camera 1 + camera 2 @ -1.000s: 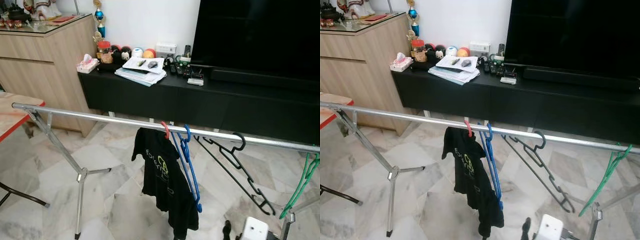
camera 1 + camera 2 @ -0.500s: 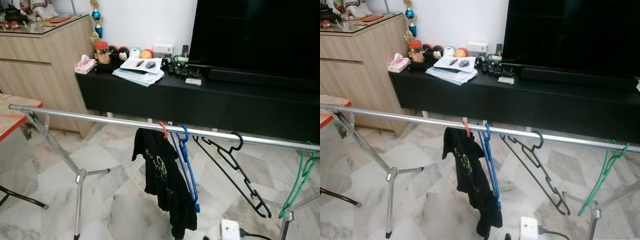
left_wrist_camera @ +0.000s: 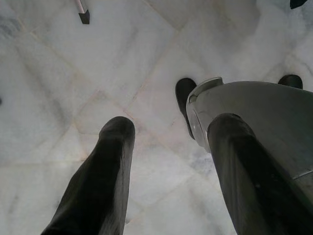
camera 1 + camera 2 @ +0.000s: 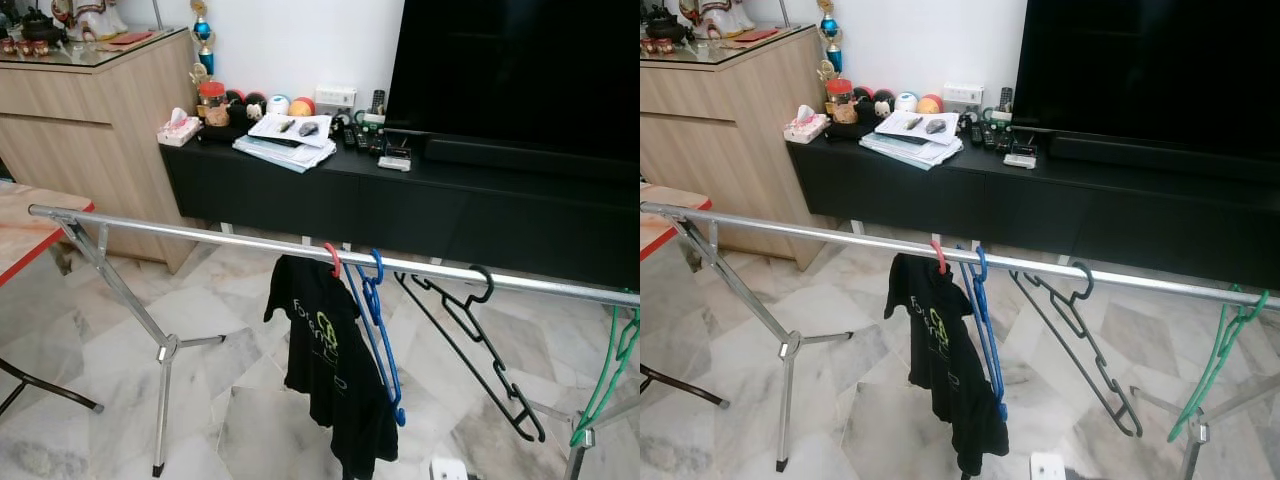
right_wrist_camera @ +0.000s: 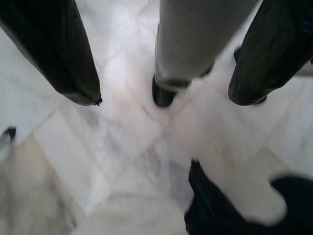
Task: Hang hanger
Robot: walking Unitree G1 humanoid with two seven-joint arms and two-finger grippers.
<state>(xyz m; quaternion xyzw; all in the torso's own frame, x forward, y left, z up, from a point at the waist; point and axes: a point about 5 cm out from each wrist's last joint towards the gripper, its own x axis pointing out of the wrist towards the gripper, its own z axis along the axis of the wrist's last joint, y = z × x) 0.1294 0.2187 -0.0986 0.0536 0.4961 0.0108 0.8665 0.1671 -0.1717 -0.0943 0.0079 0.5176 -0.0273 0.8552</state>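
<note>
Below the rail [image 4: 200,234], white robot part [image 4: 447,468] lower, hangers [image 4: 470,350] unchanged

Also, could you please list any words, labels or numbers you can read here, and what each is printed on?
Black T-shirt on the rail: light print starting "Fore", rest lost in folds.
Papers on the TV console: print too small to read.
Tissue box: pattern too small to read.

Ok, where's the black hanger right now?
In the head views the black hanger hangs empty on the silver rail, right of centre, between the blue hanger and the green hanger.
</note>
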